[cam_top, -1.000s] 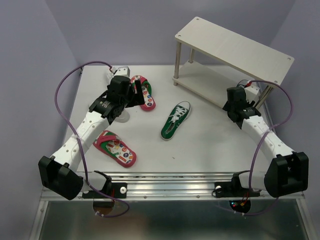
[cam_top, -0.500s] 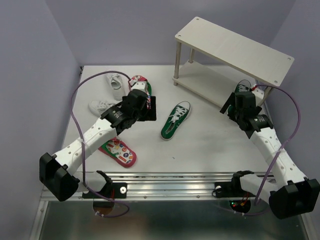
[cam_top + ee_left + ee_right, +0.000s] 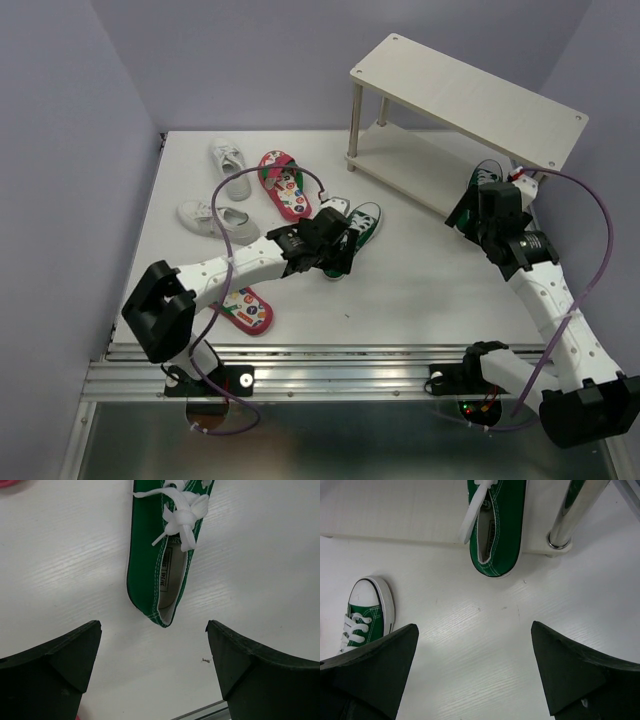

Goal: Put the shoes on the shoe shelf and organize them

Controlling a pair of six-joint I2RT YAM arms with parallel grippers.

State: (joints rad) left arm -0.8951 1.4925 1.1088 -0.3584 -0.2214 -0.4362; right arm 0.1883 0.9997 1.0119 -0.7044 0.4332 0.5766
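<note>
The surface [image 3: 430, 270] I work on is white, with a faint wood grain. At my far left lie a white sneaker [image 3: 231, 167] and, nearer me, a second white sneaker [image 3: 215, 221], close together but apart. Just right of them lies a red-pink flip-flop [image 3: 283, 184], insole up. The other flip-flop [image 3: 245, 308] lies near the front edge, partly covered. A green sneaker [image 3: 157, 575] lies mid-surface, sole down, laces tied. The shoe shelf [image 3: 470, 95] stands on its posts at my far right.
</note>
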